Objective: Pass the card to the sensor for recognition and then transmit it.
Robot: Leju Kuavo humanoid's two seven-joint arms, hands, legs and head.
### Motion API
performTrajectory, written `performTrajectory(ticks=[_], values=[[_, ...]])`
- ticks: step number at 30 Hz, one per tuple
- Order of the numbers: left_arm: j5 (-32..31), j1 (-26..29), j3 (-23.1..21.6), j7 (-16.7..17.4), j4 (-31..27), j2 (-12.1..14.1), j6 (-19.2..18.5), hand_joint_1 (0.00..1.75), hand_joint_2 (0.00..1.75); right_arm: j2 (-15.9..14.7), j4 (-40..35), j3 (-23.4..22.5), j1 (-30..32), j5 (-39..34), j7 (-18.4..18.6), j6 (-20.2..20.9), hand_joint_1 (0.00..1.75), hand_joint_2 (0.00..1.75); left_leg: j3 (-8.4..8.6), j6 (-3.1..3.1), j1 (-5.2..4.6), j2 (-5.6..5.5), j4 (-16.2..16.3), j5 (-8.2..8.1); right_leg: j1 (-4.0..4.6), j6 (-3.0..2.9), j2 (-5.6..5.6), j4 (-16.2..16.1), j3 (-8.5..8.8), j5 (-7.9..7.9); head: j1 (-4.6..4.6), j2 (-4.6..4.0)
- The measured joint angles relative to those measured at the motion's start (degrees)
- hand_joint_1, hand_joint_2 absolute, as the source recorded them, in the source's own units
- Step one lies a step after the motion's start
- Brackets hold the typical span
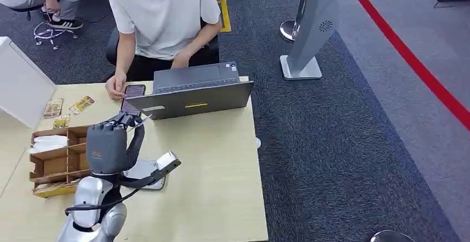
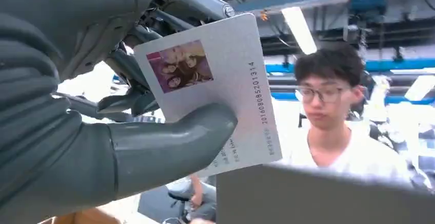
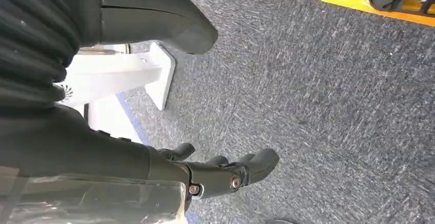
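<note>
My left hand (image 1: 110, 143) is raised over the wooden table (image 1: 210, 181), just short of the open laptop (image 1: 194, 89). It pinches a white ID card (image 2: 225, 90) between thumb (image 2: 169, 142) and fingers; the card bears a small photo and a printed number. A thin pale edge of the card (image 1: 143, 121) sticks out past the fingers toward the person. The grey card sensor (image 1: 147, 171) lies on the table below and behind the hand. My right hand (image 3: 225, 175) hangs over the carpet, holding nothing, thumb well apart from the fingers.
A person in a white shirt (image 1: 161, 15) sits behind the laptop, one hand by a phone (image 1: 133, 93). A wooden organizer (image 1: 55, 161), snack packets (image 1: 66, 109) and a white box (image 1: 19, 87) stand at the left. A grey stand (image 1: 310, 26) rises from the carpet.
</note>
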Motion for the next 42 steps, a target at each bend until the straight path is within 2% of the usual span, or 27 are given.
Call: performTrajectory(ticks=[2, 6, 10, 15, 18, 23, 27, 31, 38, 39, 42], values=[[-2.3, -0.4, 0.1, -0.5, -0.7, -0.5, 2.9, 1.75, 1.75, 0.0, 0.0, 0.1, 0.0, 0.0, -0.2, 0.0, 0.0, 1.75, -0.01, 0.0, 0.02, -0.01, 0.0, 0.01, 0.03, 0.0, -0.03, 0.0, 0.0, 0.0, -0.02, 0.0], [-3.6, -1.7, 0.5, -0.8, -1.2, -1.3, 5.0, 1.75, 1.75, 0.0, 0.0, 0.7, -0.1, 0.1, -0.4, 0.1, 0.0, 1.75, 0.02, -0.01, 0.02, 0.03, 0.0, 0.01, 0.03, 0.0, 0.01, 0.0, 0.02, 0.0, -0.02, 0.0], [-4.5, -3.7, 2.2, -1.0, -1.3, -2.9, 9.4, 1.75, 1.75, 0.0, 0.0, 2.2, -0.1, 0.2, -0.4, 0.3, 0.0, 1.75, -0.01, 0.0, 0.02, -0.01, 0.0, 0.02, 0.02, 0.0, -0.03, 0.0, 0.03, 0.0, 0.0, 0.0], [-5.2, -7.3, 6.1, -2.7, -0.3, -4.3, 9.7, 1.75, 1.75, 0.0, 0.0, 4.1, -0.2, 0.2, -0.4, 0.4, 0.0, 1.75, 0.01, 0.0, 0.01, 0.0, 0.0, 0.02, 0.02, 0.0, -0.01, 0.0, 0.02, 0.01, -0.02, 0.0], [-7.1, -11.5, 9.8, -3.2, 3.9, -5.2, 9.7, 1.75, 1.75, 0.0, 0.0, 6.1, -0.4, 0.2, -0.4, 1.2, 0.0, 1.75, 0.01, -0.03, 0.02, -0.02, 0.0, 0.07, 0.03, 0.0, -0.03, 0.0, 0.02, 0.02, 0.02, 0.0], [-9.9, -23.3, 17.8, -3.2, 18.2, -5.3, 9.7, 1.75, 1.75, 0.0, 0.0, 9.6, -1.3, 0.2, 0.1, 2.4, 0.0, 1.75, 0.02, -0.05, 0.04, 0.0, 0.0, 0.21, 0.04, -0.08, 0.01, 0.1, 0.01, 0.15, -0.07, 0.0], [-10.3, -29.2, 21.2, -2.7, 26.6, -5.3, 9.7, 1.75, 1.75, 0.0, 0.0, 11.0, -1.9, 0.2, 0.4, 2.4, 0.0, 1.75, 0.0, -0.06, 0.03, -0.01, 0.0, 0.22, 0.04, -0.08, 0.01, 0.1, 0.01, 0.16, -0.11, 0.0], [-10.4, -31.3, 22.1, -2.7, 30.6, -5.5, 9.8, 1.75, 1.75, 0.0, 0.1, 11.5, -2.1, 0.2, 0.4, 2.4, 0.0, 1.75, -0.02, -0.05, 0.02, -0.01, 0.0, 0.21, 0.02, -0.07, 0.01, 0.1, 0.01, 0.15, -0.09, 0.0], [-10.5, -32.5, 22.8, -2.8, 33.4, -5.9, 9.8, 1.75, 1.75, 0.0, 0.1, 11.8, -2.2, 0.2, 0.4, 2.4, 0.0, 1.75, -0.02, -0.04, 0.02, -0.01, 0.0, 0.2, 0.03, -0.07, 0.01, 0.1, -0.01, 0.15, -0.09, 0.0], [-10.4, -32.5, 22.8, -2.8, 33.6, -6.0, 9.8, 0.0, 1.75, 0.0, 0.1, 11.8, -2.2, 0.2, 0.4, 2.4, 0.0, 1.75, -0.02, -0.04, 0.02, -0.02, 0.0, 0.2, 0.03, -0.07, 0.01, 0.1, -0.01, 0.15, -0.11, 0.0], [-9.9, -32.5, 22.8, -2.9, 34.5, -6.1, 9.8, 0.0, 1.75, 0.0, 0.1, 11.9, -2.1, 0.2, 0.4, 2.4, 0.0, 1.75, -0.02, -0.04, 0.02, -0.01, 0.0, 0.2, 0.03, -0.07, 0.01, 0.1, -0.01, 0.15, -0.09, 0.0]])
